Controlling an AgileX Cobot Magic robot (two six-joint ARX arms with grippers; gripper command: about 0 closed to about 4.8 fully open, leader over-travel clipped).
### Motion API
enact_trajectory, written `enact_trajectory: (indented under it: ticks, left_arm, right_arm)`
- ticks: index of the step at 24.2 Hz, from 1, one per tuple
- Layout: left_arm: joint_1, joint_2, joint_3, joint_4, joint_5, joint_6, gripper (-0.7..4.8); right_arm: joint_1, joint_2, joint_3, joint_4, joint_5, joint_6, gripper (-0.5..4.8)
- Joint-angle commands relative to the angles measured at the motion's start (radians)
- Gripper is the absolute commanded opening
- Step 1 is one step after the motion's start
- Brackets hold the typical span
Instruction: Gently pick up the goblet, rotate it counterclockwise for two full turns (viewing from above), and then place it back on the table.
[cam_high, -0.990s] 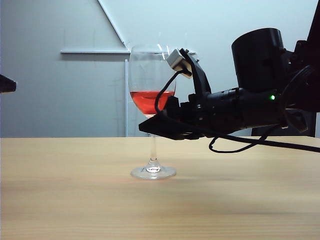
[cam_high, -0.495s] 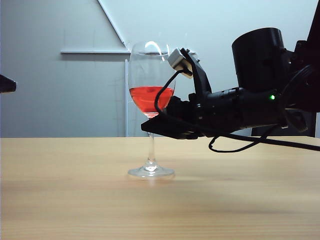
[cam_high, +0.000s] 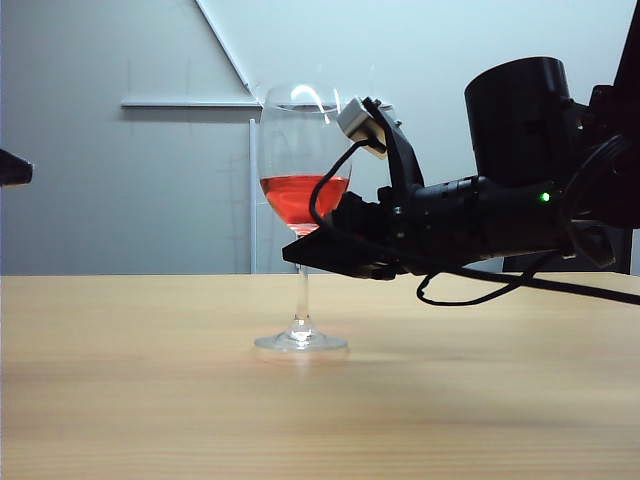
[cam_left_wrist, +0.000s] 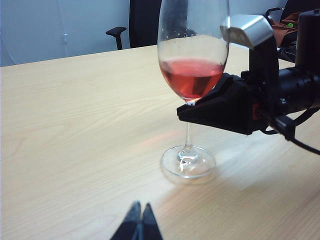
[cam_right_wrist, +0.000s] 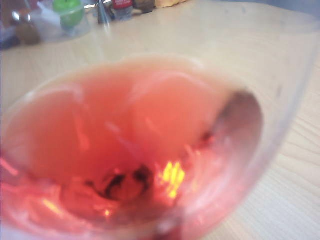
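Note:
The goblet (cam_high: 300, 170) is a clear stemmed glass holding red liquid, upright, with its round foot (cam_high: 300, 342) low on the beige table (cam_high: 150, 400). My right gripper (cam_high: 297, 251) reaches in level from the right and is shut on the thin stem just under the bowl. The left wrist view shows the same grip (cam_left_wrist: 186, 111) on the goblet (cam_left_wrist: 192, 70). In the right wrist view the red bowl (cam_right_wrist: 130, 150) fills the picture and hides the fingers. My left gripper (cam_left_wrist: 141, 206) is shut and empty, hovering over the table (cam_left_wrist: 75, 125) well short of the foot.
A black cable (cam_high: 470, 295) droops from the right arm toward the tabletop. A dark office chair (cam_left_wrist: 142, 22) stands beyond the table's far edge. A green object (cam_right_wrist: 68, 11) and other small items lie at a distant part of the table. A dark piece (cam_high: 12, 167) juts in at the left edge.
The goblet has shifted slightly left, its foot with it, and the liquid has sloshed and settled. The right gripper's tips have drawn in against the stem. The left gripper stays still.

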Motion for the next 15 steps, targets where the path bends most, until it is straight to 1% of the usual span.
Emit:
enact_trajectory:
  ticks: [1,3,9,11,15]
  left_arm:
    - [-0.001,0.001,0.004,0.005,0.001,0.000,-0.05]
    - [-0.001,0.001,0.004,0.005,0.001,0.000,-0.05]
    - [0.001,0.001,0.004,0.005,0.001,0.000,-0.05]
    - [0.017,0.001,0.004,0.005,0.002,0.000,-0.05]
    - [0.058,0.001,0.004,0.004,0.000,0.000,-0.05]
  right_arm:
    - [0.002,-0.011,0.005,0.096,0.004,0.073,-0.02]
    - [0.002,-0.013,0.005,0.110,0.011,0.093,-0.02]
    - [-0.003,-0.050,0.004,0.115,0.043,0.094,-0.02]
    - [-0.012,-0.078,0.004,0.092,0.072,0.119,-0.02]
    - [-0.024,-0.125,0.003,0.012,0.102,0.119,-0.02]
